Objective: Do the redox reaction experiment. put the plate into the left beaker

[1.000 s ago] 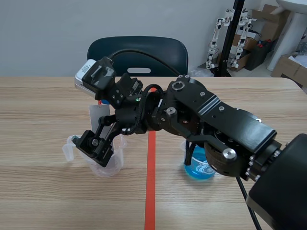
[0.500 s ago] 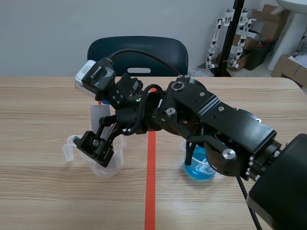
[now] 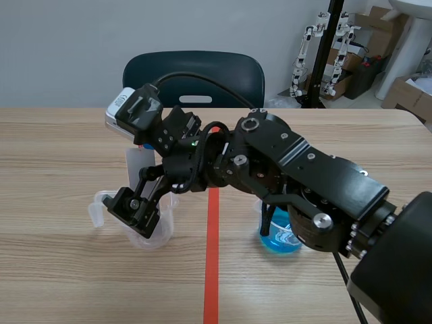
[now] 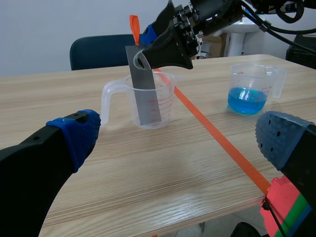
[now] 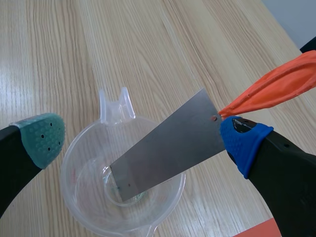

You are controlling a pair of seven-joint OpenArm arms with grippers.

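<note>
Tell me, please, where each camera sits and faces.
Scene view: between the arms, facing the chair; the right arm extends over the left beaker.
Left wrist view: behind the open left gripper, facing the plate standing in that beaker.
Right wrist view: above the beaker, looking down into it past the open right gripper.
Shared: both wrist views show the plate in the beaker.

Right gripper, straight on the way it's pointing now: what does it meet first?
Most likely the metal plate, leaning in the clear beaker directly below the open right gripper; beyond it, the beaker's floor. Depth is hard to judge.
</note>
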